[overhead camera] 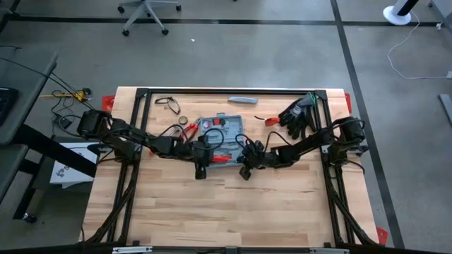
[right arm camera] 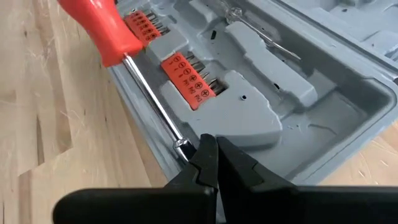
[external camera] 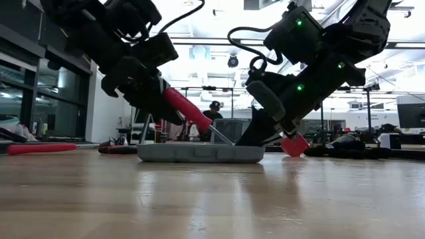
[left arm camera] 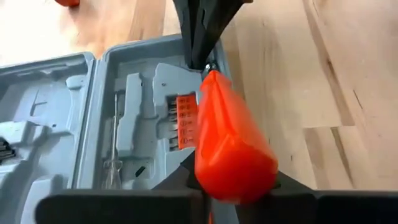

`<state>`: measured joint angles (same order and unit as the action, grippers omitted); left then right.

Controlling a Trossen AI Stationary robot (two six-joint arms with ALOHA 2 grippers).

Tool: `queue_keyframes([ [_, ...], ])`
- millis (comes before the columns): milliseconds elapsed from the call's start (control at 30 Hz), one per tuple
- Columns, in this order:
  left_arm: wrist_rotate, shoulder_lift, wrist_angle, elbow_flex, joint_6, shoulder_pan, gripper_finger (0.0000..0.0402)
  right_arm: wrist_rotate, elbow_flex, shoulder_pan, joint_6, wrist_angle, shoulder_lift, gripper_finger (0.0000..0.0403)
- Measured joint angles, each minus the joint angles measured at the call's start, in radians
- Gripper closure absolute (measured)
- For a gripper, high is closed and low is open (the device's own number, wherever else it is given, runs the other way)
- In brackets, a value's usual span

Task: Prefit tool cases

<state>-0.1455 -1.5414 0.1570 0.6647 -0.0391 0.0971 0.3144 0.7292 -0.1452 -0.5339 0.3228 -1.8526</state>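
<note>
L tool (external camera: 174,101) clamps red screwdriver (external camera: 188,111) over case (external camera: 199,153); R tool (right arm camera: 208,163) shut, empty, on shaft. Risk: slip, misses slot.

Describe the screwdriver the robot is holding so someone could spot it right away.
Find the open grey tool case mid-table. At its near edge the left gripper holds a red-handled screwdriver, its metal shaft slanting down to the case rim. Other red-handled tools lie loose on the table; only this one is lifted.

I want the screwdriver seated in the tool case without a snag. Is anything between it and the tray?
Yes: the right pincer, shut, rests against the screwdriver shaft's tip at the tool case edge. The left pincer holds the red handle, tilted above the open tray; otherwise nothing visible blocks it.
</note>
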Motion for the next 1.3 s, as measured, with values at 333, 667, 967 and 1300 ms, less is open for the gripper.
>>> queue_keyframes([
  [333, 0.042, -0.09, 0.018, 0.0, 0.037, 0.002, 0.0291, 0.001, 0.001, 0.0, 0.0, 0.003, 0.0, 0.0402],
  [667, -0.021, -0.109, 0.072, 0.035, 0.038, 0.008, 0.0304, 0.004, 0.001, 0.0, 0.0, 0.004, 0.0, 0.0402],
  [967, -0.021, -0.107, -0.073, 0.073, 0.019, -0.012, 0.0365, 0.005, 0.002, 0.0, -0.002, 0.006, 0.0, 0.0402],
  [1300, -0.016, -0.082, -0.116, 0.097, 0.008, -0.01, 0.0257, -0.046, 0.008, 0.0, -0.025, 0.03, -0.047, 0.0403],
])
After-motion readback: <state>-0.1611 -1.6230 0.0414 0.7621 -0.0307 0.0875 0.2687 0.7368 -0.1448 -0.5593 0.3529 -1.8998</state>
